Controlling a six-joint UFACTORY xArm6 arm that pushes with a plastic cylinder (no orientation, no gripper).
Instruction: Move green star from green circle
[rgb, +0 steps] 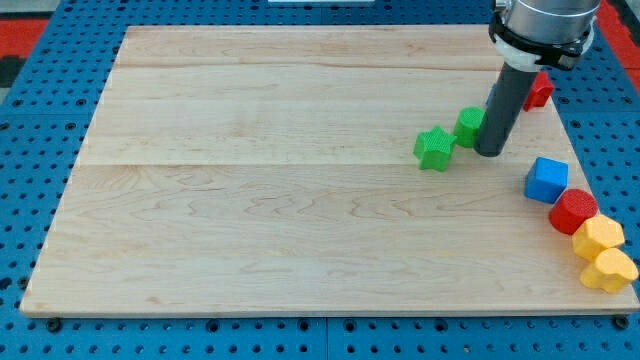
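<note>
Green star (434, 149) sits on the board (250, 200), just to the view's left of our tip (490, 152) and level with it, with a small gap between them. Green circle (469, 125) is touching the rod's left side, a bit above the tip; the rod partly covers it. Star and circle look just apart or barely touching at a corner, we can't tell which.

We have no jaws on this tool: it's a plain dark rod, tip down at board height, gripping nothing.

Red block (539, 90) is up and right of the tip, mostly in view beside the rod, shape unclear. Blue cube (546, 180) is right of the tip and slightly below. Further down-right runs a touching chain along the board's right edge: red cylinder (573, 210), yellow block (599, 237), second yellow block (609, 270).
</note>
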